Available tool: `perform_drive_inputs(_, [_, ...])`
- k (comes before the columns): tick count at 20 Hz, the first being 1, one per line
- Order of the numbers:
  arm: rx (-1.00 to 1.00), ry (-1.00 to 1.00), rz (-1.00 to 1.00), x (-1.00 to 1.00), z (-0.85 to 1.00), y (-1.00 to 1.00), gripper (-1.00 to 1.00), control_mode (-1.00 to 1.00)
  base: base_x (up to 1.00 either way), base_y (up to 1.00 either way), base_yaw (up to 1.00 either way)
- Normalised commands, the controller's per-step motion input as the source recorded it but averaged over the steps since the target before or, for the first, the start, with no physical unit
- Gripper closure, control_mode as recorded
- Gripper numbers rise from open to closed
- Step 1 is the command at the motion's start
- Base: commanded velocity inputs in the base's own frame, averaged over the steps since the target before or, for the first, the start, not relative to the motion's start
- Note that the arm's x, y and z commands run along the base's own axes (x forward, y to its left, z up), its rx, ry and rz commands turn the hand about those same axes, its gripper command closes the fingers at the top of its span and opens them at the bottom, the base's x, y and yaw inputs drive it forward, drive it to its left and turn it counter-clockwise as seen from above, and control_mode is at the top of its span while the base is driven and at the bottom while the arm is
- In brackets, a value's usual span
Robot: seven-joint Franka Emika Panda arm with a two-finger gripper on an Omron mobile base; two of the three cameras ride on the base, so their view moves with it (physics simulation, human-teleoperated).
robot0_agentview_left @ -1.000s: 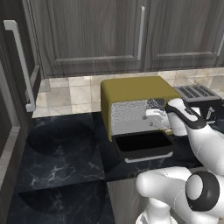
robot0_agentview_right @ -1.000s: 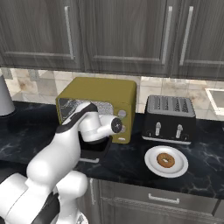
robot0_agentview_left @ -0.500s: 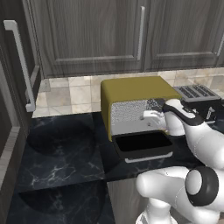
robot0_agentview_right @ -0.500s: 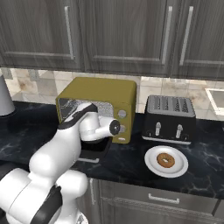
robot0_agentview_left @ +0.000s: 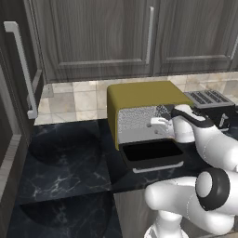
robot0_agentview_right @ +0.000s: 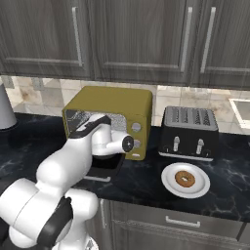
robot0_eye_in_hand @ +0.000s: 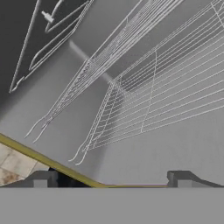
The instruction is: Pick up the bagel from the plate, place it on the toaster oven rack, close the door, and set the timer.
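- Reaching into the open mouth of the toaster oven (robot0_agentview_left: 139, 100), the hand (robot0_eye_in_hand: 111, 177) has its jaws spread wide and grips nothing; its two dark tips frame the silvery rack (robot0_eye_in_hand: 148, 100) and the grey cavity wall.
- Nearest the robot, the bagel (robot0_agentview_right: 185, 178) sits on the plate (robot0_agentview_right: 168, 184) at the counter's (robot0_agentview_right: 141, 188) front edge, well apart from the hand and just in front of the black slot toaster (robot0_agentview_right: 189, 133).
- The door (robot0_agentview_left: 151, 155) lies folded down and open in front of the cavity.
- Judged from this, the pick has yet to be made: the arm should back straight out of the cavity without snagging the rack wires, clear the lowered door, then swing right and come down over the bagel with jaws straddling the ring.
- The right base view alone takes in the bagel, the plate and the oven's two knobs (robot0_agentview_right: 136, 135), the latter needed for the timer.
- The left base view gives the door's dark glass and the cavity mouth; the hand view supplies the rack's mesh at close range.
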Motion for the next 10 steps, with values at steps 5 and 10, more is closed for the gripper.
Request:
perform_drive_inputs(5, [0.03,0.00,-0.02,0.14,-0.05,0.02,-1.00,-1.00,0.00,0.00,0.00])
perform_drive_inputs(10, [0.02,0.00,-0.04,0.15,-0.10,0.04,-1.00,-1.00,0.00,0.00,0.00])
